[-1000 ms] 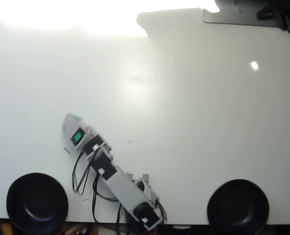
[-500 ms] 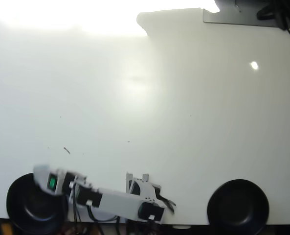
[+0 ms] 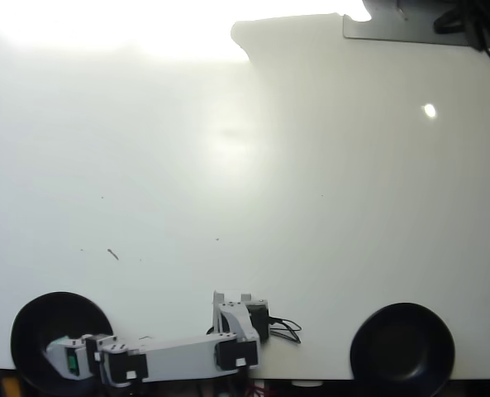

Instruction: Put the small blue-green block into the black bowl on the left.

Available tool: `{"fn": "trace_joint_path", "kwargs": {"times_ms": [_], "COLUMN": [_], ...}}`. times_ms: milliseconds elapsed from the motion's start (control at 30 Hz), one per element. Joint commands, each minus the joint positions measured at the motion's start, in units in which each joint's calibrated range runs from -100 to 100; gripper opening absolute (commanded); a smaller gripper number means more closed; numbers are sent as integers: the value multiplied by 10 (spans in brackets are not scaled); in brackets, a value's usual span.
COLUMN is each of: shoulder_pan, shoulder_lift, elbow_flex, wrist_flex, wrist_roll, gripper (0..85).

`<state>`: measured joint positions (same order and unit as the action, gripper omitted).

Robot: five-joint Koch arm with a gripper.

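Observation:
In the overhead view the arm lies low along the table's front edge and reaches left. Its gripper [image 3: 54,356] hangs over the inside of the left black bowl [image 3: 42,313]. The jaws point down and to the left and lie under the gripper's white body, so I cannot tell whether they are open or shut. The small blue-green block is hidden; no teal shows at the gripper tip or in the visible part of the bowl.
A second black bowl [image 3: 401,347] stands at the front right. The arm's base [image 3: 240,318] with its cables sits at the front middle. A small dark speck [image 3: 112,254] lies on the white table [image 3: 253,182]. Dark equipment fills the back right corner.
The arm has swung from the middle left of the table down and left to the left bowl. A teal bit showed at the gripper tip one second ago and is not visible now.

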<state>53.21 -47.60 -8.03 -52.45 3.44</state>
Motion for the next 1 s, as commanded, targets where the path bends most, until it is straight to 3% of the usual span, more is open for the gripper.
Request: {"fn": "trace_joint_path", "kwargs": {"times_ms": [0,367,400,433,500,567,733,967], "shoulder_pan": [2,7,9,9,9,8,-10,-84], "shoulder_lift": [12,54,57,58,56,46,18,-41], "elbow_flex": [15,34,34,35,38,43,63,70], "wrist_flex": [-11,-22,-18,-18,-18,-19,-20,-28], "wrist_roll": [2,-9,-12,-15,-16,-17,-17,-15], "gripper": [34,38,248,349,447,493,505,484]}}
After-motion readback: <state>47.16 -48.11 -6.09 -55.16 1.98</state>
